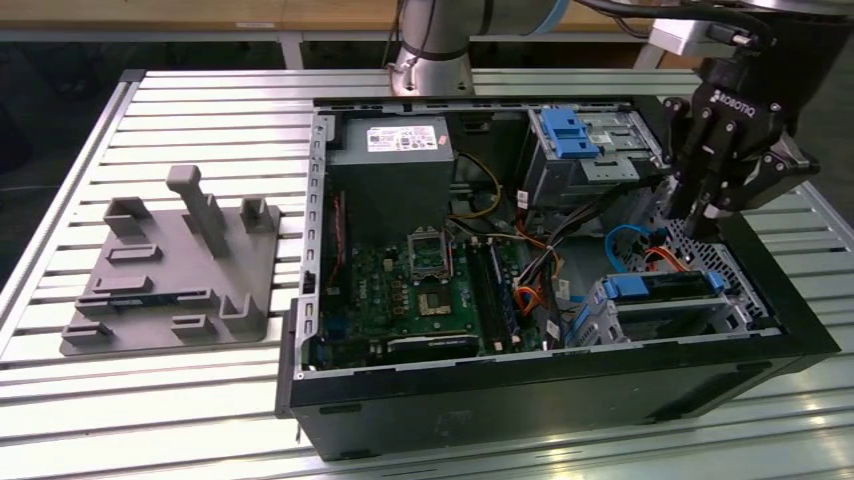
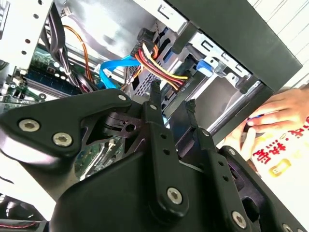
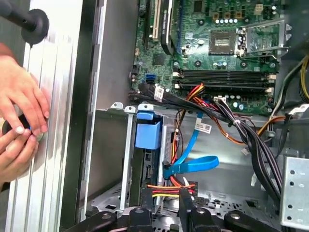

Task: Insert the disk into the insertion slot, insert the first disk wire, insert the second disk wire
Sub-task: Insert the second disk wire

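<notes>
The open case (image 1: 534,390) lay on a slatted table (image 1: 174,400), with a grey fixture (image 1: 174,270) well apart on the exterior view's left. Inside, the board (image 1: 427,290) took the middle, and the slot (image 1: 667,310) sat in the near corner on the exterior view's right. The disk (image 1: 663,287) was already in the slot, its blue caddy end facing the case's middle; most of its body was hidden by the cage walls. In the first wrist view the caddy's blue tab (image 3: 147,129) stood out while the drive behind it was dark and hard to make out. The gripper (image 1: 703,208) hung over the case just above the slot, empty, its fingers (image 2: 155,104) parted by a narrow gap. Just beyond them in both wrist views lay a blue cable (image 3: 190,164) and a red-yellow wire bundle (image 2: 161,65), neither grasped. A person's hands (image 3: 19,125) were held together outside the case wall, cut off at the frame's edge.
</notes>
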Robot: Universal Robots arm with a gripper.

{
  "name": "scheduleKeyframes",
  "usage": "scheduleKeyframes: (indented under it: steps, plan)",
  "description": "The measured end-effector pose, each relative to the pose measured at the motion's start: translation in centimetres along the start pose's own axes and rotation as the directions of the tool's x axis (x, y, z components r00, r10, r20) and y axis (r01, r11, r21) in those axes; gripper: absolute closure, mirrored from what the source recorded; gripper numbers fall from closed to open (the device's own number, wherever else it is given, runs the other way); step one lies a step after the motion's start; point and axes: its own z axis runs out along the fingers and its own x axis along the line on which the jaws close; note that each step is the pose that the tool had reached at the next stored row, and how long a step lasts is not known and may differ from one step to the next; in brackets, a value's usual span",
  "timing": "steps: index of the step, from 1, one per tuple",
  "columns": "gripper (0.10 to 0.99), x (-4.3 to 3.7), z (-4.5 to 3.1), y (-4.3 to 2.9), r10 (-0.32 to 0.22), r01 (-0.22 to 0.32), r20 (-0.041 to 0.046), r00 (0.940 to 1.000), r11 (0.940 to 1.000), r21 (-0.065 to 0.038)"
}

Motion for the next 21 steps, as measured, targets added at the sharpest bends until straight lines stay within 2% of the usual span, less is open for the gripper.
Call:
scheduleKeyframes:
  steps: [3, 9, 21]
  plan:
    - [0.729, -0.05, 0.07, 0.49, -0.010, 0.010, -0.0002, 1.0000, 1.0000, 0.002]
    - [0.729, -0.20, 0.24, 1.90, -0.019, 0.019, -0.0006, 0.9998, 0.9998, 0.005]
    - [0.729, -0.32, 0.72, 1.94, -0.019, 0.019, -0.0122, 0.9998, 0.9998, 0.004]
